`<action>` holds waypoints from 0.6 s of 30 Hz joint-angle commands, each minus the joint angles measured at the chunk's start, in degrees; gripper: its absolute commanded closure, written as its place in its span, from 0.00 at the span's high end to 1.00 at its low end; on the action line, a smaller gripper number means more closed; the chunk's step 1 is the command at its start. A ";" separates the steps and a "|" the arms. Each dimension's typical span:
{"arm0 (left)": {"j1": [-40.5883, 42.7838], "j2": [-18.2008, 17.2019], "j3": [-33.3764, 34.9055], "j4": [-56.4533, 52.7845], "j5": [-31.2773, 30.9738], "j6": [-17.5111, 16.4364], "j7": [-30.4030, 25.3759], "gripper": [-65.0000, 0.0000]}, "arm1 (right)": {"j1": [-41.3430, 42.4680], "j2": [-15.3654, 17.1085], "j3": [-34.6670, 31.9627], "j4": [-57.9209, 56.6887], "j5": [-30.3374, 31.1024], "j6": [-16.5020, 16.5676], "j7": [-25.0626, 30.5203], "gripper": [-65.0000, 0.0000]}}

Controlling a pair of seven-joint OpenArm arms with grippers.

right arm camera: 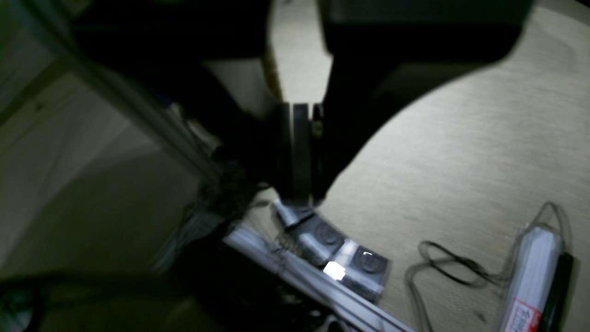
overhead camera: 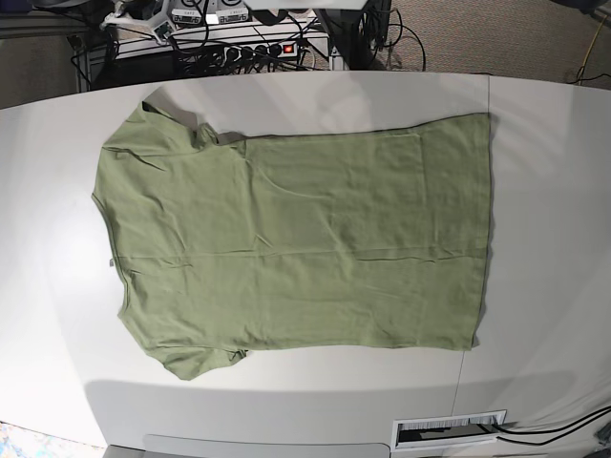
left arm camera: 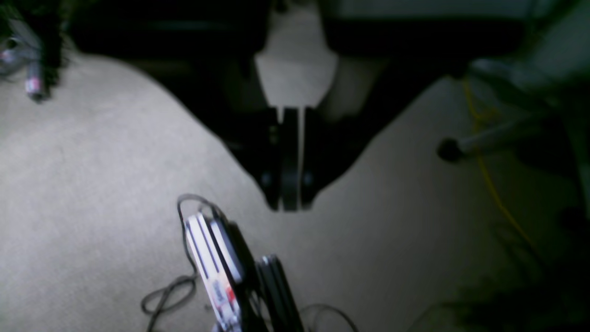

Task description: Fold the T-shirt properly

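On my base view the T-shirt (overhead camera: 296, 239) lies flat across the white table (overhead camera: 544, 210), neckline toward 9 o'clock and hem toward 3 o'clock, while both wrist views show the left gripper (left arm camera: 289, 203) and right gripper (right arm camera: 299, 198) with jaws together, holding nothing.

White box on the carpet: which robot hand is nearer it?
Left, probably. The left gripper hangs just beside the white box; the right gripper sits farther off, across the looped cable.
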 commanded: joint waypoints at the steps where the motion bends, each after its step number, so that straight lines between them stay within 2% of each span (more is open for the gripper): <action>1: 2.25 -0.50 -0.94 2.10 -0.02 0.24 -0.81 0.00 | -1.64 1.31 0.57 1.97 -1.16 -0.02 0.35 0.00; 5: 4.42 -0.50 -3.85 7.87 0.07 0.24 -0.50 0.00 | -4.72 2.78 1.14 6.86 -5.49 -0.09 -0.04 0.00; 10: 6.05 -0.50 -7.39 13.60 3.74 0.24 1.20 0.00 | -6.12 2.71 2.45 11.50 -8.35 -0.09 -1.73 0.00; 14: 7.50 -0.50 -9.01 18.69 4.31 0.28 1.92 0.00 | -6.14 2.73 2.51 15.56 -12.15 -0.09 -3.30 0.00; 18: 7.76 -0.50 -9.22 24.11 5.46 0.24 6.01 0.00 | -6.14 2.73 2.51 20.13 -13.25 -0.09 -5.92 0.00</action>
